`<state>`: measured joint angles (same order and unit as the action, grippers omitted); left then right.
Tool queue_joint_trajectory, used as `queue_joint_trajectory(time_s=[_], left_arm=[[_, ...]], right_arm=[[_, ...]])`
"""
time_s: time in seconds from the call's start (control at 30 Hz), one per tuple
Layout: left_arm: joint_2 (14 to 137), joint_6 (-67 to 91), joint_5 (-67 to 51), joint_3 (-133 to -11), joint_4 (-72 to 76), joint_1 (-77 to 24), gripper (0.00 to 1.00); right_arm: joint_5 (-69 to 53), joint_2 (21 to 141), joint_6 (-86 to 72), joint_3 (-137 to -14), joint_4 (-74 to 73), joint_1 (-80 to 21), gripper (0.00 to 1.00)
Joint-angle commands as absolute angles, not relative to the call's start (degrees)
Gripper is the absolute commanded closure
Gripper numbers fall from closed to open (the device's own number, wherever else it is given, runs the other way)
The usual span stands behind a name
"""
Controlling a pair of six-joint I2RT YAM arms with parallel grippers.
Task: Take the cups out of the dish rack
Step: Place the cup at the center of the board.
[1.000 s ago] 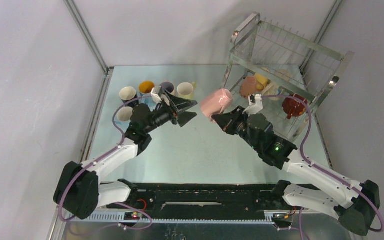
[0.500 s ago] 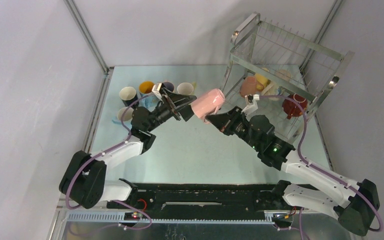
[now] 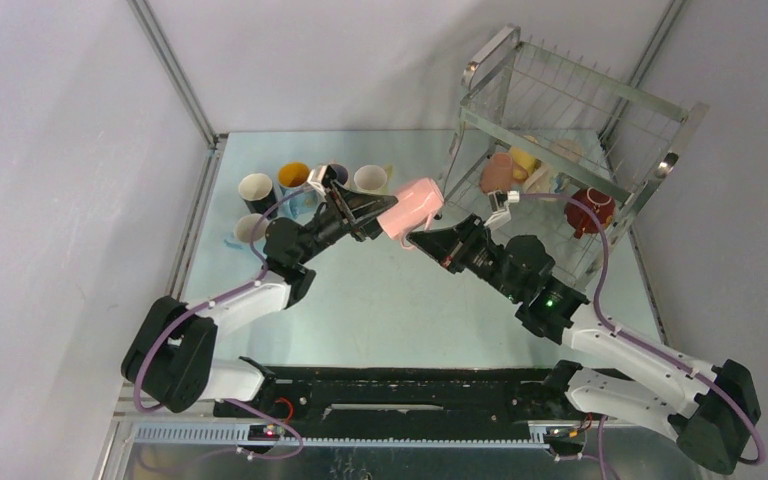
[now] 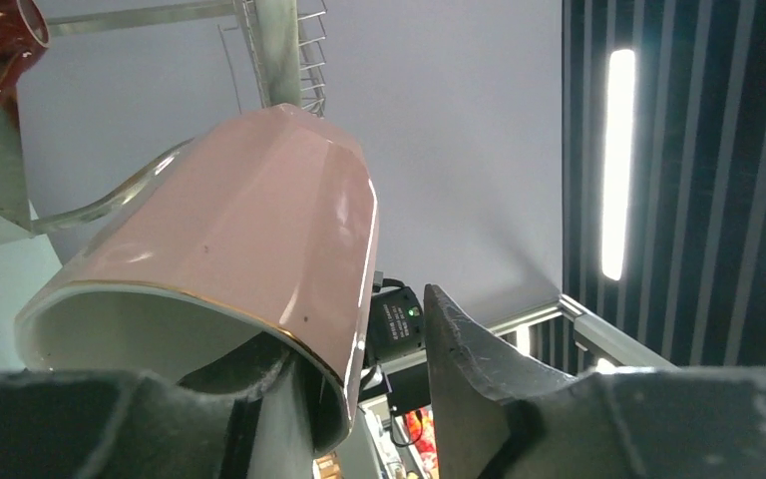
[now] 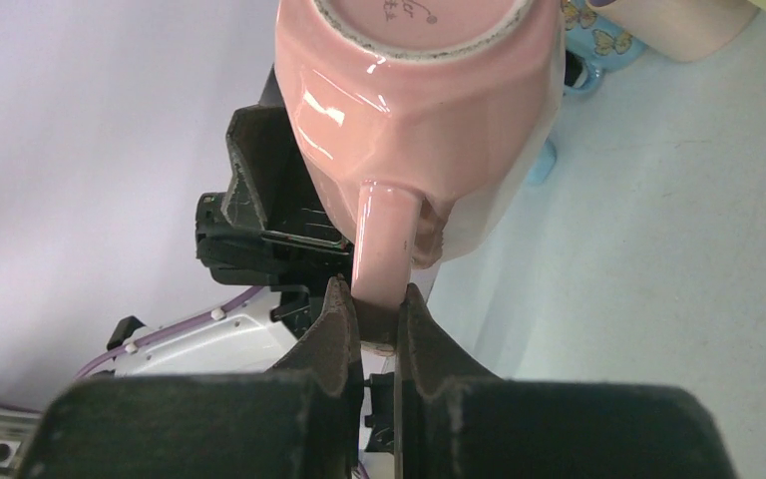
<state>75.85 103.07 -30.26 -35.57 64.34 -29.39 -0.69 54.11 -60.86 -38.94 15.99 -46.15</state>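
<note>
Though its base print is unreadable, the pink mug [image 5: 419, 110] hangs handle-pinched in the right gripper [image 5: 374, 299]. The left gripper [image 4: 344, 344], spread, straddles its rim.

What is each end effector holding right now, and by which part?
The right end effector is shut on the pink mug, pinching its handle. The left end effector is open, straddling the mug's rim, not gripping.
</note>
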Motion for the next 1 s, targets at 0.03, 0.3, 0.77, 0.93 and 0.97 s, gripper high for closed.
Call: queue_joint_trajectory(time_s=[0.03, 0.3, 0.77, 0.93, 0.97], left_arm=[[74.38, 105.06, -29.8, -38.81, 70.73, -29.97, 0.64], [73.58, 104.51, -29.68, -40.12, 71.91, -30.05, 0.73], [70.24, 94.82, -31.26, -42.26, 61.77, -30.47, 1.0], [66.52, 85.17, -32.5, -45.26, 48.8, -30.29, 1.0], [65.78, 83.07, -32.64, -45.93, 45.56, -30.18, 1.0]], right_arm=[[-2.1, 52.12, -60.3, -38.51, 21.49, -45.6, 1.0], [-2.55, 50.7, -60.57, -36.62, 22.61, -45.62, 1.0], [-2.73, 49.81, -58.14, -36.53, 20.61, -46.35, 0.54], [-1.18, 47.52, -56.38, -36.56, 15.33, -46.42, 0.21], [-0.38, 46.89, -55.89, -36.56, 14.0, -46.58, 0.18]])
